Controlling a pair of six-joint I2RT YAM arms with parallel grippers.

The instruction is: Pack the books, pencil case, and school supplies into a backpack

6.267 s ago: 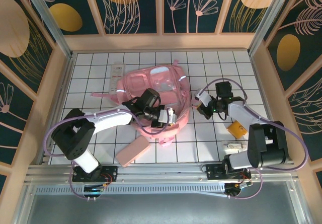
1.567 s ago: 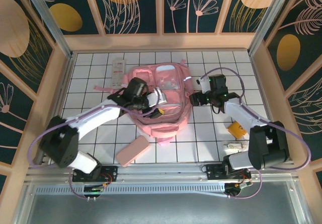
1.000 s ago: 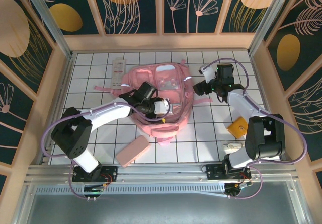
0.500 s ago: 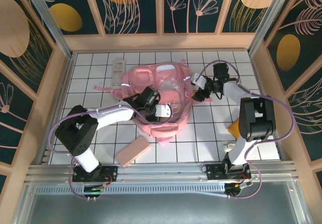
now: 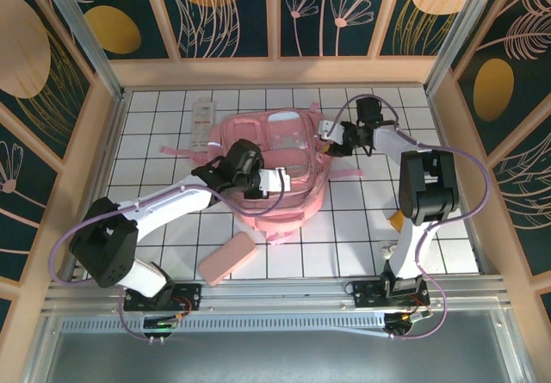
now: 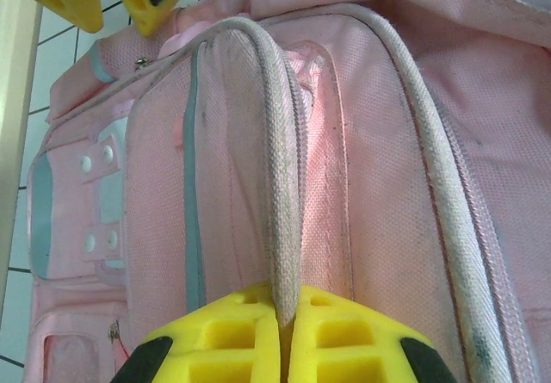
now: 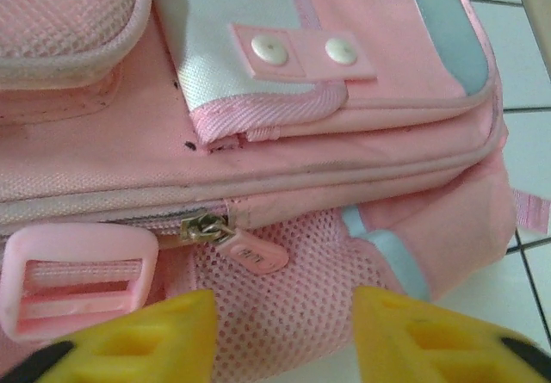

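The pink backpack (image 5: 275, 146) lies flat in the middle of the table. My left gripper (image 5: 284, 176) is on its top face, shut on a whitish piped seam (image 6: 280, 219) that runs up from between its yellow fingers (image 6: 232, 331). At the bag's right side my right gripper (image 5: 330, 139) is open, its jaws either side of the mesh side pocket (image 7: 284, 301), just short of a pink zipper pull (image 7: 251, 253). The pink pencil case (image 5: 227, 257) lies near the front edge. The clear packet (image 5: 201, 123) lies at the back left. The books are out of view.
A small orange item (image 5: 394, 220) peeks out beside the right arm's upright link. A pink strap buckle (image 7: 77, 275) sits left of the zipper pull. Loose pink straps (image 5: 176, 152) trail left of the bag. Wooden walls ring the tiled table (image 5: 362, 219).
The left gripper closed on the backpack's piped seam. The right arm swung left to the bag's right side and its jaws widened.
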